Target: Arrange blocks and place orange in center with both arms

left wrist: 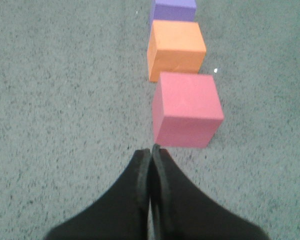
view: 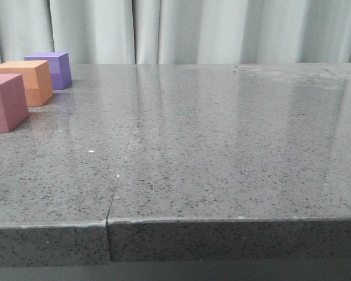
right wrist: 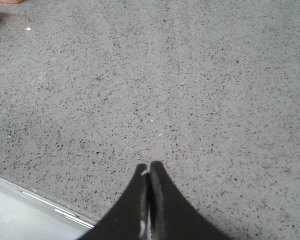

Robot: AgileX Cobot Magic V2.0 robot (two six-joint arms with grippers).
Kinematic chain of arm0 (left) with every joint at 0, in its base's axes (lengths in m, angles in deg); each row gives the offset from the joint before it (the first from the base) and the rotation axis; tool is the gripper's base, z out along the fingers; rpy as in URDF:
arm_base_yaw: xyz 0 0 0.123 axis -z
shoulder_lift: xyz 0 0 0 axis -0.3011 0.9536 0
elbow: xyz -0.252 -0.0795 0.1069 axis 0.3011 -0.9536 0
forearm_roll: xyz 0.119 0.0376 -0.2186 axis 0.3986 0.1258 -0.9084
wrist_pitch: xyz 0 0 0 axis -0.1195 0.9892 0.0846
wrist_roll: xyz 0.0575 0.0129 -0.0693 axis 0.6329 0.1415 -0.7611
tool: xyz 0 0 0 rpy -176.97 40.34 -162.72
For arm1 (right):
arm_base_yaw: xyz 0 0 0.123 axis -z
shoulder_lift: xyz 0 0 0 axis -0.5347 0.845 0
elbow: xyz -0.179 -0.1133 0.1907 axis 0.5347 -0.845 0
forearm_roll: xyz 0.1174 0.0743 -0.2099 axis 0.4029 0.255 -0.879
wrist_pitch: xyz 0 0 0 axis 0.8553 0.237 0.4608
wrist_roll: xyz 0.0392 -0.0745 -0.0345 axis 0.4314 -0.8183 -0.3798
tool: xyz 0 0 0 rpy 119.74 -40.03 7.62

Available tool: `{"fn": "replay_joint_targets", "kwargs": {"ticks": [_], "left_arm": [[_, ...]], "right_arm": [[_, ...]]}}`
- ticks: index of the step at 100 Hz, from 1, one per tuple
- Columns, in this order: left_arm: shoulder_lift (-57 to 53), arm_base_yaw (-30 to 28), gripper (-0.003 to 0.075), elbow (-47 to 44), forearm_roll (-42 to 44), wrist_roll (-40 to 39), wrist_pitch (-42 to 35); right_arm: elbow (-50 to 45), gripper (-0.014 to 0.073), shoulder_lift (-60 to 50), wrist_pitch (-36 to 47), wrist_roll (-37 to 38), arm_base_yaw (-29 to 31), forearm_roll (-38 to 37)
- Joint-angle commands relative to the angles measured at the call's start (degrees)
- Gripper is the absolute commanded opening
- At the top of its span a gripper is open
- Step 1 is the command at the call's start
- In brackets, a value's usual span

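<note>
We see three blocks in a row near the desk's (view: 222, 146) far left corner: purple cube (view: 51, 69) farthest back, orange cube (view: 27, 81) in the middle, pink cube (view: 6, 101) nearest. Our left claw (left wrist: 151, 148) is closed and empty, just short of the pink cube. Our right claw (right wrist: 148, 165) is closed and empty over bare desk.

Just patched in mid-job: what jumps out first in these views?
Three bright cubes in a row at the far left of the grey speckled table: pink cube nearest, orange cube in the middle, purple cube farthest. The left gripper is shut just short of the pink cube, while the right gripper is shut over bare tabletop.
</note>
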Motion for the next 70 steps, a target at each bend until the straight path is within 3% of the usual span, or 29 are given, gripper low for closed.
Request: {"fn": "replay_joint_targets", "kwargs": {"ticks": [1,31,51,70], "left_arm": [[-3.08,-0.15,-0.0020,-1.66,0.27,0.05,-5.29],[-14.66,-0.30,-0.0020,-11.96,2.82,1.85,-10.43],[-20.38,-4.73,-0.0020,-16.79,-7.08,18.39,-14.77],[-26.18,-10.53,-0.0020,-23.51,-15.00,28.80,-27.92]], "right_arm": [[1.40,-0.0069,-0.19,4.12,-0.30,0.05,-0.22],[1.40,-0.0069,-0.19,4.12,-0.30,0.05,-0.22],[1.40,-0.0069,-0.19,4.12,-0.30,0.05,-0.22],[1.40,-0.0069,-0.19,4.12,-0.30,0.05,-0.22]]}}
